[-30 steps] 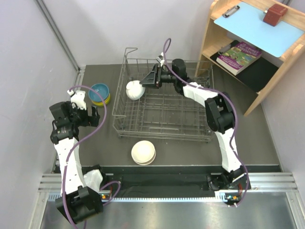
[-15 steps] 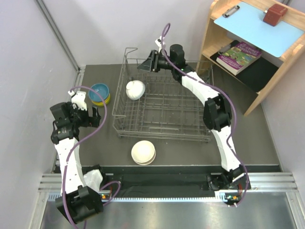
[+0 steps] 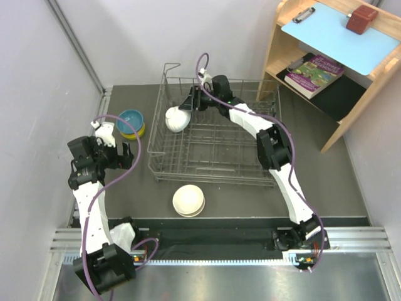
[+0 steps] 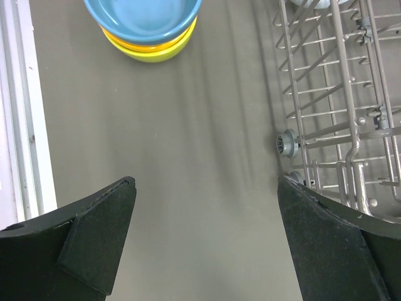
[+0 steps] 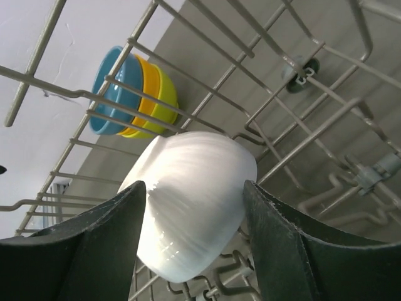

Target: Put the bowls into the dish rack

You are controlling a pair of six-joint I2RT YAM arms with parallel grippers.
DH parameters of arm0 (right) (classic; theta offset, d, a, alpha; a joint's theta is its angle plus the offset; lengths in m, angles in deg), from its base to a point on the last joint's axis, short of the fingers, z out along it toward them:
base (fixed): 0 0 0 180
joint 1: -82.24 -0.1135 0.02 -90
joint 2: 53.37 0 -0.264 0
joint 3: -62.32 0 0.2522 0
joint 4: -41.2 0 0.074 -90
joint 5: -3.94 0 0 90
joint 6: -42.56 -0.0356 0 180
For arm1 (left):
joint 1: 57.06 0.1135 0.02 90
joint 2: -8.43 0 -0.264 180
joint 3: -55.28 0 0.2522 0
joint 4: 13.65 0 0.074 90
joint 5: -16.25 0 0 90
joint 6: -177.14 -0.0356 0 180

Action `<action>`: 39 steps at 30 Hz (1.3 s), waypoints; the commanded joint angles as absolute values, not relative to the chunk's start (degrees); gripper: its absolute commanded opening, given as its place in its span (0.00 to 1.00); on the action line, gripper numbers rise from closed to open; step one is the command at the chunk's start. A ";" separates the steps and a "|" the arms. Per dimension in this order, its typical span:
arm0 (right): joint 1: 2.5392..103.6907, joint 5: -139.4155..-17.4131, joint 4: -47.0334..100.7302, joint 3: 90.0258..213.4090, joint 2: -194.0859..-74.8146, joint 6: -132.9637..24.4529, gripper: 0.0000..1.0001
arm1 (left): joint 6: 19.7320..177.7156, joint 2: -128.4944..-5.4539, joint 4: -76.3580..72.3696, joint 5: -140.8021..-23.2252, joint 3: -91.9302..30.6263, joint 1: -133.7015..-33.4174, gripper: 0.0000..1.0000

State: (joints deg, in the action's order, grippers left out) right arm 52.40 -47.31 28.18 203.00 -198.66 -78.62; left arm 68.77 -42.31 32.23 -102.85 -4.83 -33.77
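The wire dish rack (image 3: 216, 170) stands mid-table. A white bowl (image 3: 177, 118) leans on its side among the prongs at the rack's far left. My right gripper (image 3: 185, 110) is open and reaches into the rack; in the right wrist view its fingers flank the white bowl (image 5: 194, 207) closely on both sides. Left of the rack is a stack of bowls: blue (image 3: 130, 117) on orange (image 4: 147, 42) on yellow-green (image 4: 150, 55). Two beige bowls (image 3: 188, 199) are stacked in front of the rack. My left gripper (image 3: 123, 155) is open over bare table, near the rack's left front corner.
A wooden shelf unit (image 3: 276, 59) stands at the back right, holding a book (image 3: 314, 74) and a blue clipboard (image 3: 341, 31). The rack's wire wall (image 4: 351, 94) runs close beside my left gripper's right finger. A metal rail (image 4: 19, 113) edges the table's left side.
My right gripper has come down around the white bowl. The bowl and the left arm have stayed put.
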 commanded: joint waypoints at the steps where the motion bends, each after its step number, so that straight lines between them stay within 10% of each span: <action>1: 49.55 -47.03 27.53 205.11 -198.83 -75.04 0.63 | 68.69 -41.40 30.17 -103.81 -4.36 -33.15 0.99; 39: 41.38 -76.91 15.58 192.63 -179.15 -42.88 0.60 | 68.95 -39.91 30.26 -105.57 -3.92 -33.24 0.99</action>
